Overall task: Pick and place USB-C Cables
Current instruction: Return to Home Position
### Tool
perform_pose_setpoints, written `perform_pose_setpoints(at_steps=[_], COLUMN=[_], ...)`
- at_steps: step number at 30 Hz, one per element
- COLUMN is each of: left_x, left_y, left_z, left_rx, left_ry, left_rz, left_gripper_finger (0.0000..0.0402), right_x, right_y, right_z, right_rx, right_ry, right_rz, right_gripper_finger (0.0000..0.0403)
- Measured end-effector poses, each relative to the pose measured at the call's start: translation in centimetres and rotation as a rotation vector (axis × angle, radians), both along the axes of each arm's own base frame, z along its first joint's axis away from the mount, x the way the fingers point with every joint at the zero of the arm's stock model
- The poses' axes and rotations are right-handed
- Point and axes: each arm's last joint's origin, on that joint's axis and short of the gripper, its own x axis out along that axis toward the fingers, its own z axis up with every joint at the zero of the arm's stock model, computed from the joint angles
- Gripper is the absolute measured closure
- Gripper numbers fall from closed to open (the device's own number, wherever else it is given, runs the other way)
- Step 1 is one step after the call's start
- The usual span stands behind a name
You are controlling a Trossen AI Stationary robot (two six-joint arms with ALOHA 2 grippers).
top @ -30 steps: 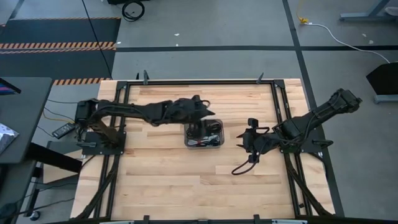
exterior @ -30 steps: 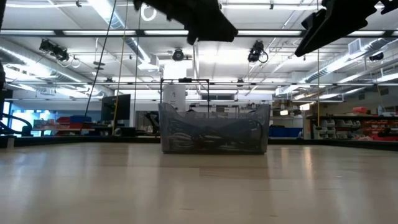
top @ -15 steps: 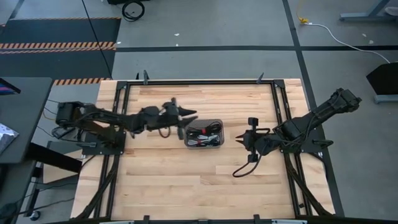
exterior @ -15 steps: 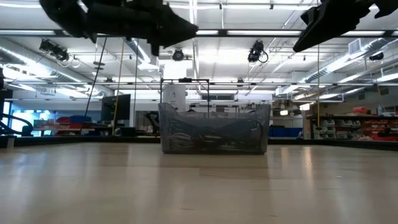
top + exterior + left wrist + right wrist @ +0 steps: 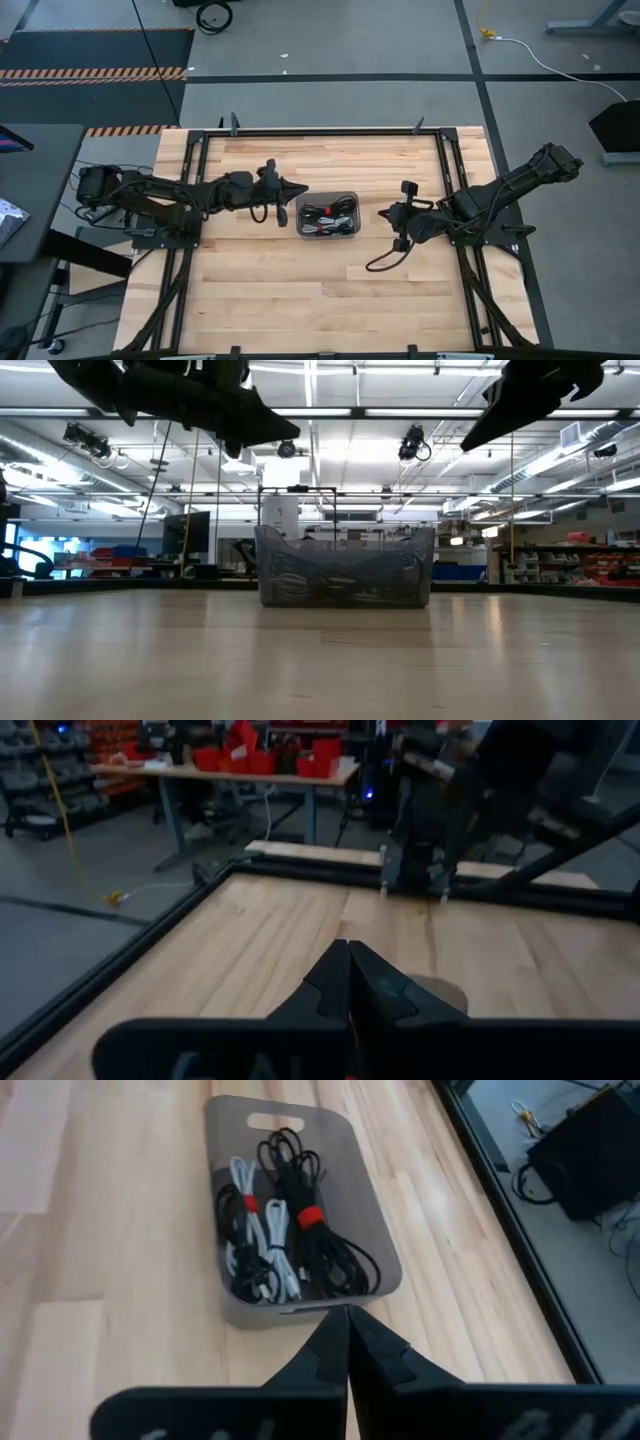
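A grey tray (image 5: 352, 198) stands mid-table and holds several coiled USB-C cables (image 5: 328, 214). In the right wrist view they show as black bundles (image 5: 318, 1240) and white ones (image 5: 262, 1245), some tied with red bands, lying on the tray's floor (image 5: 365, 1210). My left gripper (image 5: 300, 189) hangs shut in the air just left of the tray with nothing between its fingers (image 5: 348, 948). My right gripper (image 5: 384, 213) hangs shut a little to the tray's right, pointing at it, also with nothing in it (image 5: 347, 1312). In the low view both grippers are well above the tray (image 5: 345, 565).
A black cord (image 5: 380, 260) loops from the right arm's wrist in the air above the wood. A black frame (image 5: 320, 132) runs along the table's edges. Bare wood (image 5: 320, 300) lies on the near side of the tray.
My left gripper has drawn back from above the tray toward the table's left edge and shut. My right gripper has stayed right of the tray, shifted slightly toward the far edge, and shut. The tray and its cables have stayed put.
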Motion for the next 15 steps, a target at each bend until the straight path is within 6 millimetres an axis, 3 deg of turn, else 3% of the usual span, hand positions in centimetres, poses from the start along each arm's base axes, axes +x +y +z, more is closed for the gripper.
perform_pose_setpoints(at_steps=[4, 8, 15], left_x=[-0.8, -2.8, -7.1], left_y=[0.0, -0.3, -0.6], left_z=[0.1, 0.8, -0.3], left_rx=[-0.003, -0.01, -0.048], left_ry=[0.057, 0.066, -0.043], left_rz=[0.001, -0.003, -0.003], left_gripper_finger=[0.0398, 0.0398, 0.0398], right_x=[-0.4, -2.7, -6.3], right_y=[-0.6, -1.5, -2.6], right_z=[0.2, 1.4, 4.6], right_rx=[0.027, 0.105, 0.191], right_ry=[0.027, 0.017, -0.202], right_rz=[0.021, 0.005, 0.075], right_gripper_finger=[0.0398, 0.0398, 0.0398])
